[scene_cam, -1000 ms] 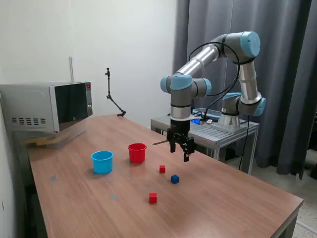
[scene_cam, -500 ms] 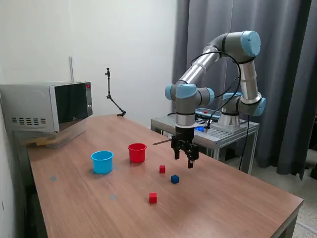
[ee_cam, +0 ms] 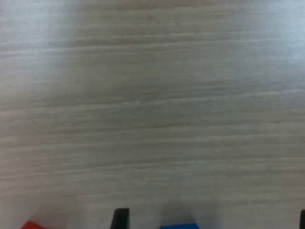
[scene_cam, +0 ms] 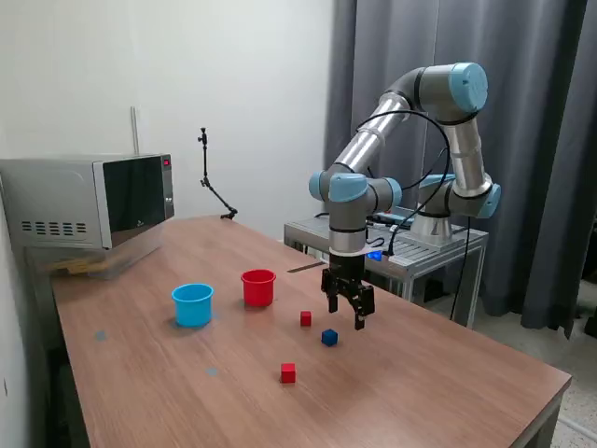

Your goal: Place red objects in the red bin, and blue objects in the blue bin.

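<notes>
Cubes (scene_cam: 329, 337) on table, cups (scene_cam: 258, 287) upright

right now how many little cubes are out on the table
3 in view. A red cube near the red cup, a blue cube below the tool, another red cube nearer the front edge. The cups may hide more.

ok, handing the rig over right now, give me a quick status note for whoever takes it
Claw: above the table, just over the blue cube, nothing visibly held; open.
Loose on the table: the blue cube, a red cube next to it, and another red cube nearer the front edge. Only one blue cube shows.
Red cup and light-blue cup stand side by side, toward the exterior view's left of the cubes. Their contents can't be seen.
Done: nothing that can be confirmed.
Left: blue cube into the light-blue cup, both red cubes into the red cup.
</notes>
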{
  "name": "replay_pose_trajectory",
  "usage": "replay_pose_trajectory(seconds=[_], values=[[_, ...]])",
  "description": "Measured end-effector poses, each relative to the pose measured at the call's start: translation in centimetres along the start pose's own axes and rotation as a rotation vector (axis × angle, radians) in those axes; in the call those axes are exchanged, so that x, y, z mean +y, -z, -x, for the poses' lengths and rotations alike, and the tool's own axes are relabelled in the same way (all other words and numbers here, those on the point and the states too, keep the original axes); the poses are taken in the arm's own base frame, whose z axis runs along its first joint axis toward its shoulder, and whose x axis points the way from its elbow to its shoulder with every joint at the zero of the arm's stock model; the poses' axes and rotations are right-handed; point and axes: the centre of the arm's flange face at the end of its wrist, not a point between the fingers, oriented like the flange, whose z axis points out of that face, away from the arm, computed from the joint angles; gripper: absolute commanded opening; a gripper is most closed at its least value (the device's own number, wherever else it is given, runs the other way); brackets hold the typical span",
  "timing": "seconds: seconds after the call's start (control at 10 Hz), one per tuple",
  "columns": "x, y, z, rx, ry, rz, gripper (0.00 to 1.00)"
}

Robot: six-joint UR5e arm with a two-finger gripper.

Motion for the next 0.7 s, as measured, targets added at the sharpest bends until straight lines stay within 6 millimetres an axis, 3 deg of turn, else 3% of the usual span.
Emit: replay_pose_trajectory(seconds=[0.7], values=[[0.9,-2.2,0.3,0.043,0.021,-0.032,1.0]])
